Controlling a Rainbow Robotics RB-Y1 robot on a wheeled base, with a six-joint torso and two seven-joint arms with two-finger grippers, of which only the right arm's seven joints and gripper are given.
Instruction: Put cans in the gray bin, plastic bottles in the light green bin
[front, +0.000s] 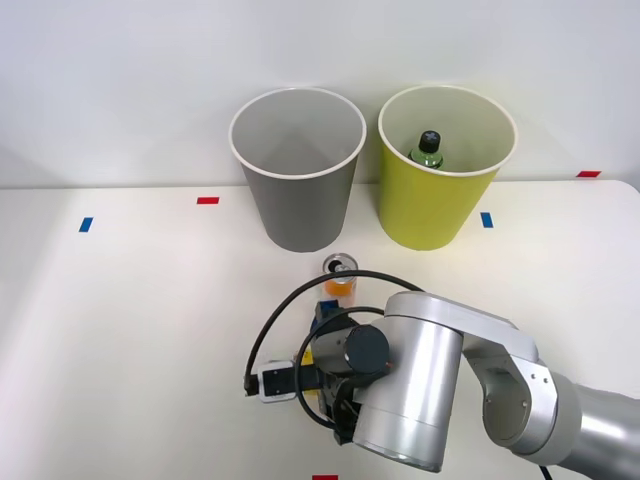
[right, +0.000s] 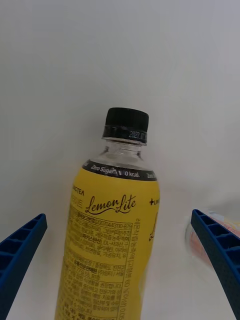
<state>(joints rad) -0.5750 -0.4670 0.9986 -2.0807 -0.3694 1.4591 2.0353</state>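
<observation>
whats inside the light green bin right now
A small green bottle with a black cap stands inside the light green bin. Only its cap and shoulders show; the bin wall hides its lower part and the bin's floor.

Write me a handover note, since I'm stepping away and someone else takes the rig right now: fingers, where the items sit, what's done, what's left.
Right gripper: fingers open, one on each side of the yellow bottle, not yet closed on it.
Green bottle: already inside the light green bin.
Orange can: standing on the table in front of the gray bin, just beyond the gripper.
Done: one bottle binned.
Left: grasp the yellow bottle and drop it in the light green bin, then put the can in the gray bin.
</observation>
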